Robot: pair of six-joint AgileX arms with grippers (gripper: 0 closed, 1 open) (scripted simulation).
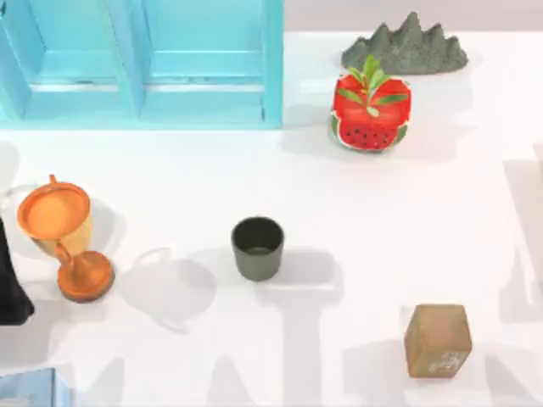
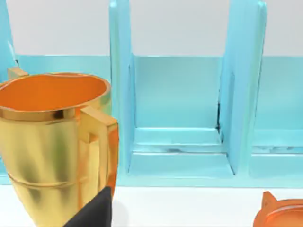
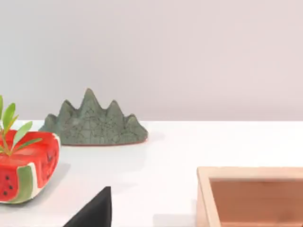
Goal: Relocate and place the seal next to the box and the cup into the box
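Neither item has been moved yet, so you have the whole task ahead. The cup [image 1: 257, 248] stands upright near the middle of the surface [image 1: 195, 182], and the seal [image 1: 438, 340] sits well apart from it toward the near right. Nothing touches either one.

The box [image 3: 251, 195] appears in the right wrist view as a wooden rim with an open inside; nothing can be seen in the part that shows.

Your left arm [image 1: 10, 288] is a dark shape at the left edge of the top view, just beside the trophy [image 1: 64, 239]. You cannot tell how far either gripper is open, and nothing is visibly held.

Both placements remain: seal beside the box, cup inside it.
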